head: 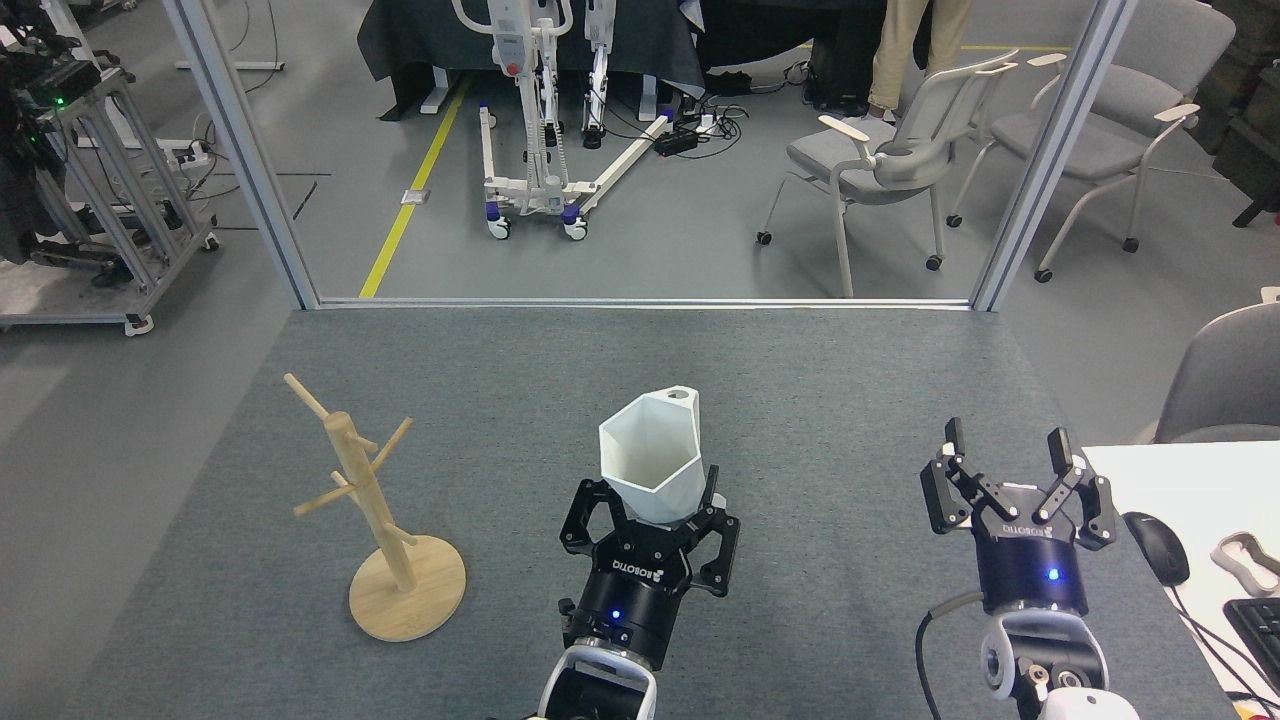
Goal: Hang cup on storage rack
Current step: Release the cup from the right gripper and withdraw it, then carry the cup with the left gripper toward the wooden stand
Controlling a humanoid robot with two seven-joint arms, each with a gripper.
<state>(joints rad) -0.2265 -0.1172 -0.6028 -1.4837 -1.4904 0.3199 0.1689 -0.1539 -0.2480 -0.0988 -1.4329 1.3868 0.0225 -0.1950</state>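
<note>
Item: cup [652, 447], upright; my left gripper [655, 517] is clamping its base, right of the storage rack [375, 510]. My right gripper [1008, 462] is hanging spread, empty, over the table [830, 400].

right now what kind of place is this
Probably a robotics lab or test workshop: a wheeled metal lift stand and floor cables beyond the grey table, plus office chairs.

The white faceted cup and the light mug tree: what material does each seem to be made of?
White faceted cup: probably matte plastic or unglazed ceramic; flat, dull facets without shine. Light wooden mug tree: unpainted pale wood, judging by its tan colour and its faint grain on the round base.
</note>
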